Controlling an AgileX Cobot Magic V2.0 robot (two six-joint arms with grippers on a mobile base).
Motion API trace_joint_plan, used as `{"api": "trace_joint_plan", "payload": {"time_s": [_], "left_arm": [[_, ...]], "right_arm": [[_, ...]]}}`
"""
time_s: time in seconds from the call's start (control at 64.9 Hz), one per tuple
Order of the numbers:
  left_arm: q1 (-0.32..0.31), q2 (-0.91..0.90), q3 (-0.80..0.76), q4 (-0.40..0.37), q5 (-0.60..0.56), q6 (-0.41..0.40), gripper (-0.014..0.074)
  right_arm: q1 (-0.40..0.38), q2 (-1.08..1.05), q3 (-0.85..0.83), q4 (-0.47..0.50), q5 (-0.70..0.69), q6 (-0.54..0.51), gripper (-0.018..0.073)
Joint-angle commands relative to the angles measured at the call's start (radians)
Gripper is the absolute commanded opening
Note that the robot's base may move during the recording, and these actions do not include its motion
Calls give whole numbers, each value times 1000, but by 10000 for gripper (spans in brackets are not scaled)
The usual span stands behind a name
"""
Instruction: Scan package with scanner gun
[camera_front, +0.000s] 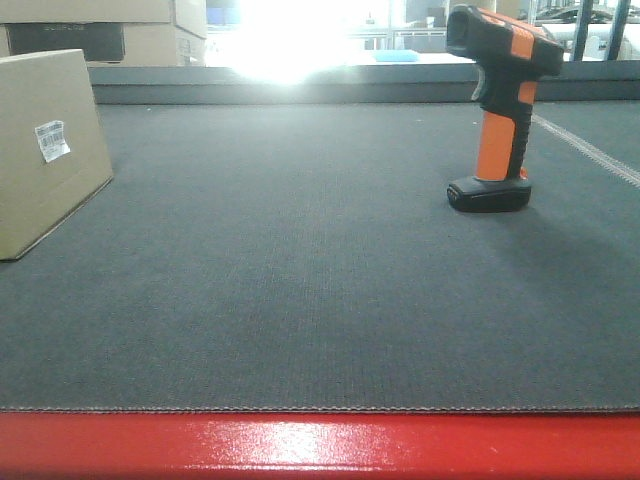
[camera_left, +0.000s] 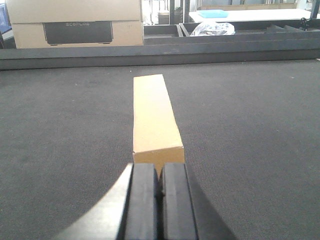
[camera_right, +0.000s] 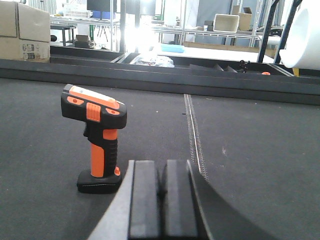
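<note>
The package, a plain tan cardboard box with a small white barcode label, stands at the left of the dark mat. In the left wrist view its narrow top runs straight ahead of my left gripper, which is shut with nothing between its pads. The scanner gun stands upright on its black foot at the right. In the right wrist view the scanner gun is just left of and ahead of my right gripper, also shut and empty. Neither gripper shows in the front view.
Cardboard boxes with a dark panel stand beyond the mat's far rail. A stitched seam runs along the mat right of the scanner. A red table edge borders the near side. Shelving and a white table lie behind.
</note>
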Motion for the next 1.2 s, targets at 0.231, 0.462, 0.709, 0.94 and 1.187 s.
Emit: {"api": "trace_joint_plan", "payload": {"time_s": [0.231,0.462,0.709,0.94,1.187], "left_arm": [[-3,-62,55,-7,-15,-1,-111],[34,-355,264,-44,-39,-1,-111],[35,-530,404,-52,-60,-1,-111],[35,-530,404,-52,-71,-1,-111],[35,-530,404,-52,-71,-1,-111]], "right_arm": [[-4,-4,0,-7,-13,-6,-154],[-4,-4,0,-7,-13,-6,-154],[-4,-4,1,-7,-15,-6,-154],[-4,-4,1,-7,-15,-6,-154],[-4,-4,1,-7,-15,-6,-154]]}}
